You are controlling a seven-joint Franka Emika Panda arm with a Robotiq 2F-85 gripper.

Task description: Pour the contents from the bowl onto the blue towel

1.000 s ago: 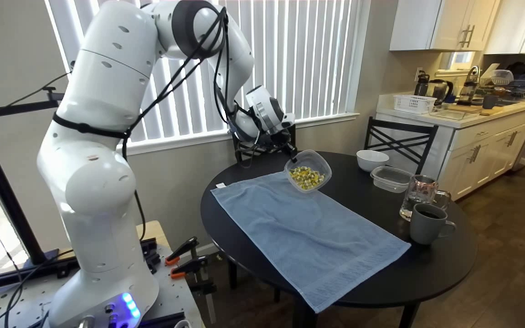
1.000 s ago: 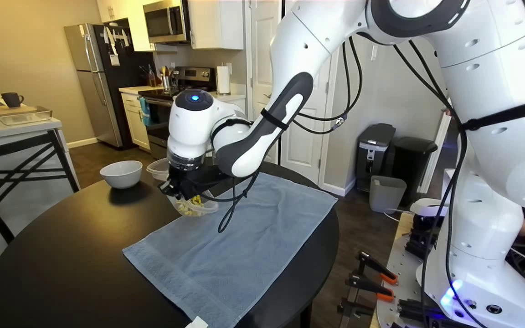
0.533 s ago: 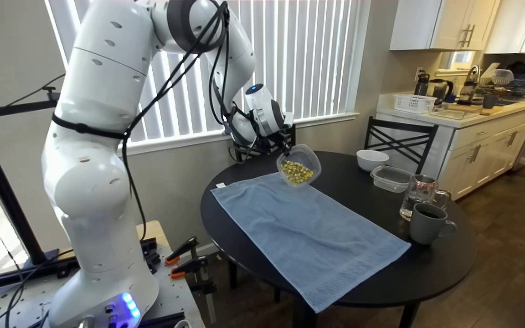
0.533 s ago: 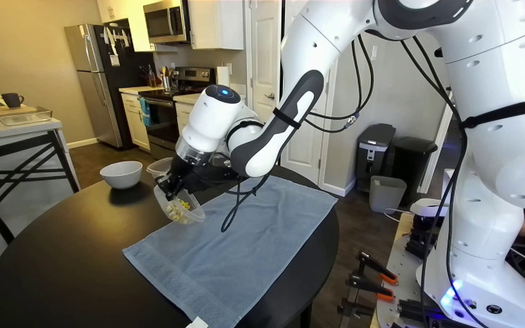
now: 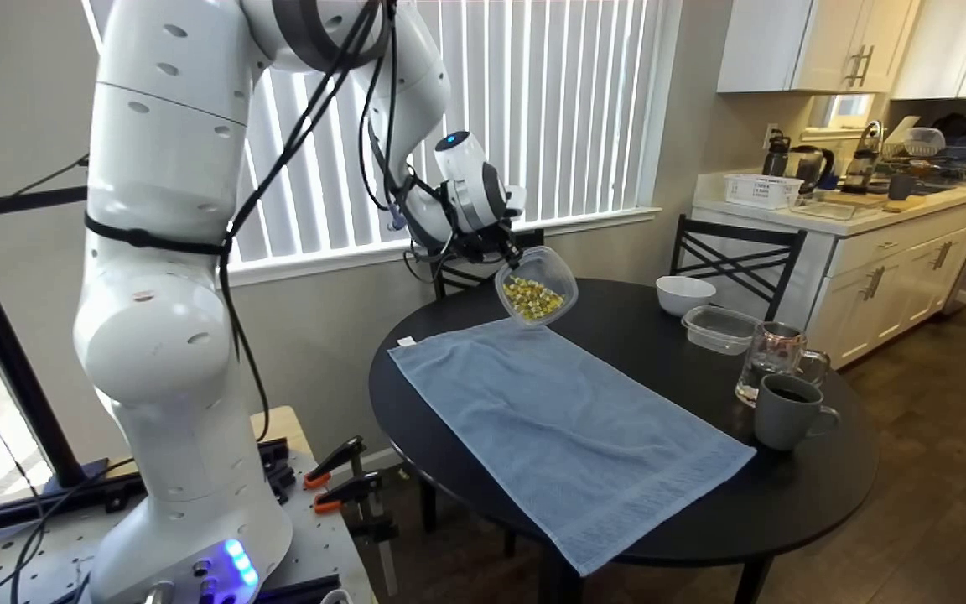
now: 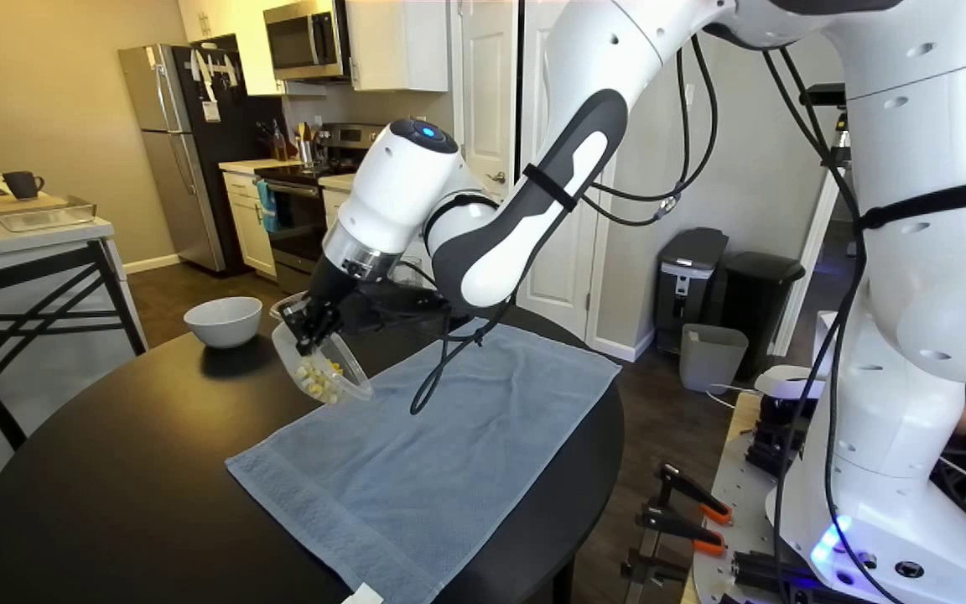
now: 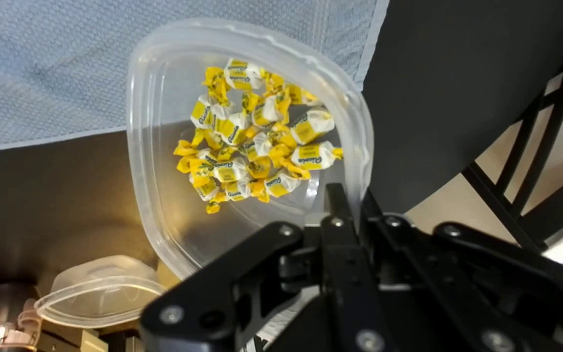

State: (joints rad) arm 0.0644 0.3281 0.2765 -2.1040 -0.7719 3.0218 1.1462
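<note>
The translucent rounded-square plastic bowl (image 5: 550, 268), its rim clamped by the black tool (image 7: 353, 203), tilts above the round black tabletop (image 6: 156, 470), yellow-and-white wrapped candies (image 7: 257, 137) inside. Its mouth faces across the light-blue cloth towel (image 5: 567, 419), long axis running away from the blind-covered window (image 5: 567, 117).

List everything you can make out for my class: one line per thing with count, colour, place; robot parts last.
Table: 1, black, low in an exterior view
Blinds: 1 set, white, beside table
Towel: 1, light blue, on table
Clear bowl: 1, translucent, tilted above table
Wrapped candies: over ten, yellow and white, in clear bowl
Opaque bowl: 1, white, on table
Container: 1, clear, on table
Glass mug: 1, clear, on table
Mug: 1, grey, beside glass mug
Chairs: at least 2, black, around table
Refrigerator: 1, steel and black, beyond table
Kitchenware: many, mixed colours, beyond table, too small to count
Arm: 1, white, over table
Gripper: 1, black, pinching clear bowl's rim
</note>
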